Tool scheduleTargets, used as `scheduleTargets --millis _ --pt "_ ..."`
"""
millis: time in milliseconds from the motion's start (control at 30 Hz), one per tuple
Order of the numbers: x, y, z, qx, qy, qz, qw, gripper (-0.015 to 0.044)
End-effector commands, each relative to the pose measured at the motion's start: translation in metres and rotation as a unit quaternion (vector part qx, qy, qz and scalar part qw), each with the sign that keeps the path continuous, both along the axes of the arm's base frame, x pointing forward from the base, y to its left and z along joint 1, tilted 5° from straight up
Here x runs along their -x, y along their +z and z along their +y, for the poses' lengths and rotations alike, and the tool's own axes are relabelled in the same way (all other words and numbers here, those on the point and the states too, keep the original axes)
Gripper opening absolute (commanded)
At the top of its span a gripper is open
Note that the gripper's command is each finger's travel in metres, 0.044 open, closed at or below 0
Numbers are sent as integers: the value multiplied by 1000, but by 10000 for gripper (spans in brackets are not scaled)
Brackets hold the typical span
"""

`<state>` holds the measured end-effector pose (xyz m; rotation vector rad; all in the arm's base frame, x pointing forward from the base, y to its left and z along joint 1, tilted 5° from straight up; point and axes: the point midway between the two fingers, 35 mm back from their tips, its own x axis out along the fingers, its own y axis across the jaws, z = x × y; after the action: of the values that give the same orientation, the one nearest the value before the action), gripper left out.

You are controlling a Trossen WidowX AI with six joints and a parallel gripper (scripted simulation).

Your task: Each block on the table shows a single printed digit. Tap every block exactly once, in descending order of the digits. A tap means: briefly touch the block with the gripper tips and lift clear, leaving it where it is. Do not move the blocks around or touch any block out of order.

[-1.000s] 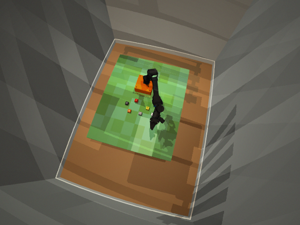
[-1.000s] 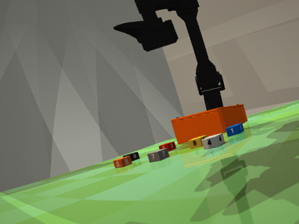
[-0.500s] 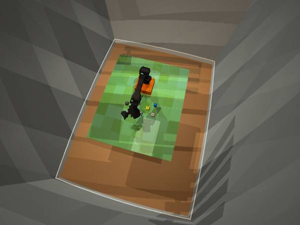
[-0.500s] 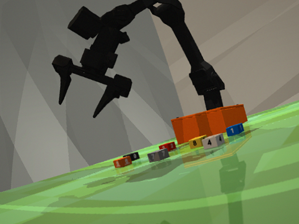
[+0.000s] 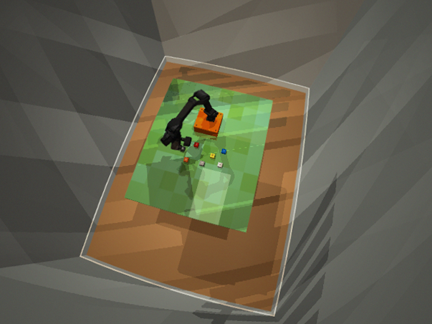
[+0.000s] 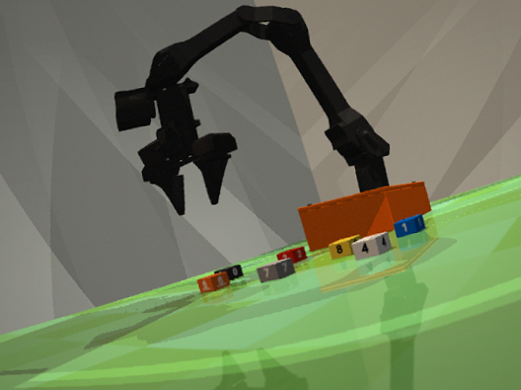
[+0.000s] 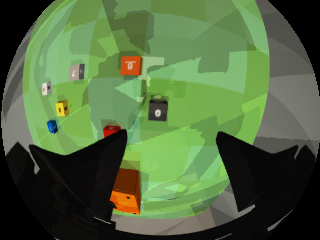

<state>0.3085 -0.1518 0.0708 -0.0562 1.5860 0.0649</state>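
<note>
My gripper is open and empty, pointing down high above the mat near the black block. The black block shows 0. The orange block has a small digit with a bar, too blurred to read surely. The grey block shows 7, the yellow block 8, the white block 4, the blue block 1. The red block has an unclear digit.
The orange base box carries the arm, behind the blocks in the exterior view. The green mat lies on a brown table with a pale rim. The blocks stand apart from one another.
</note>
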Motion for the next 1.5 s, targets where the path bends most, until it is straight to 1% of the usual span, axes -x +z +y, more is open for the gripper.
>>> scheduleTargets --millis 0,633,700,900,967,1467 --pt "6 4 3 -17 -23 9 1000 400" --pt "6 4 3 -17 -23 9 1000 400" --pt "10 5 12 -17 -23 9 1000 400" --pt "54 10 91 -21 -23 11 999 400" --pt "66 9 105 -21 -23 12 999 400" --pt "68 9 107 -21 -23 12 999 400"
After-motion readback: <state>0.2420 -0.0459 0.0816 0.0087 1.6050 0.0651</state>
